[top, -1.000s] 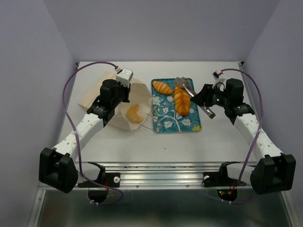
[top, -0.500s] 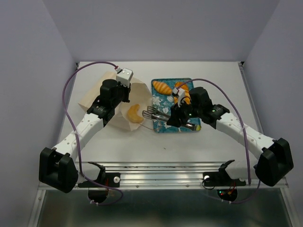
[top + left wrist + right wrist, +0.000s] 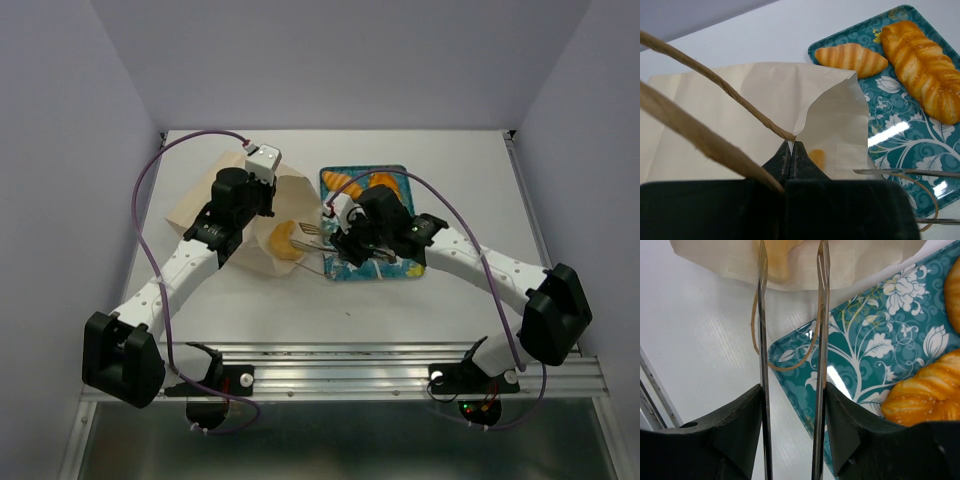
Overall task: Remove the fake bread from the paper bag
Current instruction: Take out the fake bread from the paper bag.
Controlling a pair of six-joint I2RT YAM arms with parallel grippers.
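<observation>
Robotics lab test cell: white tabletop point(image 3: 380, 310) boxed in by plain lavender panels point(image 3: 60, 150), 2 robot arms point(image 3: 180, 265) bolted to an aluminium rail point(image 3: 340, 372) at the front edge, purple cables point(image 3: 137, 190) exposed, props only, e.g. glossy fake bread point(image 3: 852, 56) on a teal tray point(image 3: 890, 125).

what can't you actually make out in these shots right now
The croissant: left wrist view shows only an orange patch past the paper bag fold; right wrist view cuts it at the top edge.
The loaf: from above, the right arm covers most of it.
The right jaws: whether they touch the croissant is too small to tell from above; their tips run off the top of the right wrist view.
</observation>
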